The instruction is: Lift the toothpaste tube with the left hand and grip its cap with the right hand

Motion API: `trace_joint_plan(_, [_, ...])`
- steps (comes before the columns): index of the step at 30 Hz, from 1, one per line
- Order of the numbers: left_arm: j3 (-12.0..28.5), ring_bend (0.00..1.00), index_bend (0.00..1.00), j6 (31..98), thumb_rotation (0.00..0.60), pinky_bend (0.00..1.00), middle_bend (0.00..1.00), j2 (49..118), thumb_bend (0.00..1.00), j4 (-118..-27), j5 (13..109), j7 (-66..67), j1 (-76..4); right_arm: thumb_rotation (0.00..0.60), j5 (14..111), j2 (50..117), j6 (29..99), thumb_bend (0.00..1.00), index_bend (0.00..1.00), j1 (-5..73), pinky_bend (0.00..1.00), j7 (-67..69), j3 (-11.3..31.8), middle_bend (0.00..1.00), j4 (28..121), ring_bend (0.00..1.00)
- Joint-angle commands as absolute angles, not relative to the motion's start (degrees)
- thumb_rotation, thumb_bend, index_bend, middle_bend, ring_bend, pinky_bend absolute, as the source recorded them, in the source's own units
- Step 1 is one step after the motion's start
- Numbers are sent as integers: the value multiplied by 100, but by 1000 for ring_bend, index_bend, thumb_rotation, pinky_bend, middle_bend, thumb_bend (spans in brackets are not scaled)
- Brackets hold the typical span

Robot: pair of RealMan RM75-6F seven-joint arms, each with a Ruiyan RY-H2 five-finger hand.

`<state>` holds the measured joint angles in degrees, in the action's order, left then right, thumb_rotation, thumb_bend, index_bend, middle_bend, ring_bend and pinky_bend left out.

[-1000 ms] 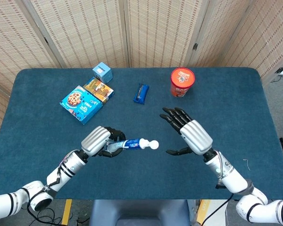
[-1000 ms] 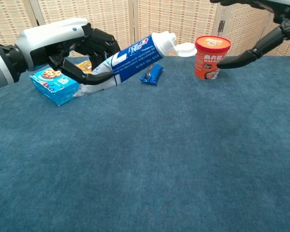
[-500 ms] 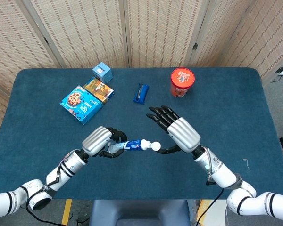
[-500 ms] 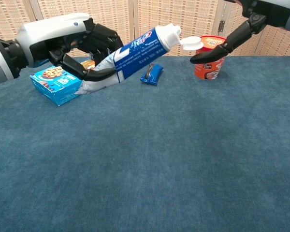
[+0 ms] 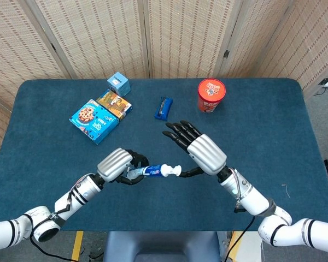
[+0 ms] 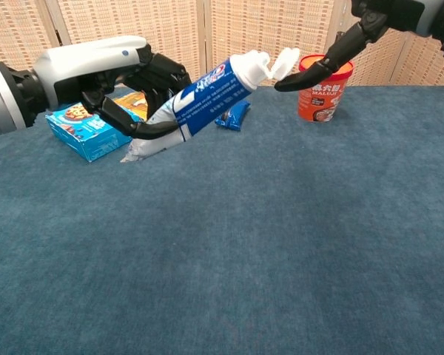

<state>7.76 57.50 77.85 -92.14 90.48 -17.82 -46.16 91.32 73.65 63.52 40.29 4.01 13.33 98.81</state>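
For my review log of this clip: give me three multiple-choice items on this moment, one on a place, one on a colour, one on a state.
1. Where is the toothpaste tube?
A. flat on the table
B. held up by the left hand
C. on the cookie box

2. What colour is the cup at the back?
A. red
B. green
C. yellow

3. How is the right hand?
A. fist closed on the tube's cap
B. out of view
C. fingers spread, one fingertip at the cap

Answers: 1 B, the tube is tilted clear of the cloth; 2 A, red wall and lid; 3 C, the head view shows fingers apart.
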Motion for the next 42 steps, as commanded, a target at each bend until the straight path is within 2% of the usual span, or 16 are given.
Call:
trace_joint_plan(1, [732, 710, 740, 5688, 600, 534, 794, 7801, 582, -9168, 8984, -1583, -4636, 512, 9090, 7345, 6339, 68, 0, 4043, 0, 364, 1317, 0, 9902, 0])
trace_joint_plan(12, [707, 723, 750, 5607, 600, 534, 806, 7976, 584, -9058, 8798, -925, -4687, 514, 8914, 7460, 6247, 68, 0, 4164, 0, 397, 1288, 0, 9810, 0])
trace_joint_plan(20, [794, 725, 751, 5728, 600, 538, 808, 8019, 586, -9040, 8592, -1163, -4619, 502, 8850, 7392, 6249, 68, 0, 4191, 0, 526, 1272, 0, 9982, 0])
trace_joint_plan(22, [802, 725, 749, 5853, 600, 539, 808, 8038, 589, -8998, 8572, -1372, -4542, 449, 8858, 7302, 6274, 68, 0, 4156, 0, 687, 1246, 0, 10112, 0])
trace_joint_plan(24, [806, 726, 747, 5948, 600, 541, 808, 8051, 590, -8944, 8566, -1541, -4482, 359, 8907, 7268, 6343, 68, 0, 4124, 0, 793, 1226, 0, 10166, 0])
trace_joint_plan(27, [786, 729, 744, 6070, 600, 543, 810, 8061, 591, -8840, 8600, -1674, -4411, 258, 8954, 7247, 6372, 67, 0, 4092, 0, 887, 1157, 0, 10224, 0])
trace_joint_plan(30, [759, 732, 744, 6133, 600, 542, 813, 8048, 591, -8800, 8626, -1704, -4363, 220, 8928, 7184, 6285, 66, 0, 4102, 0, 953, 1104, 0, 10294, 0])
trace_joint_plan(38, [785, 738, 751, 6241, 600, 539, 822, 8065, 592, -8800, 8630, -1674, -4316, 183, 8747, 7315, 6097, 59, 0, 4203, 0, 1124, 1110, 0, 10126, 0])
trace_joint_plan(42, [809, 739, 752, 6232, 600, 536, 822, 8095, 592, -8818, 8625, -1626, -4337, 102, 8602, 7478, 5998, 29, 0, 4297, 0, 1386, 1187, 0, 10068, 0])
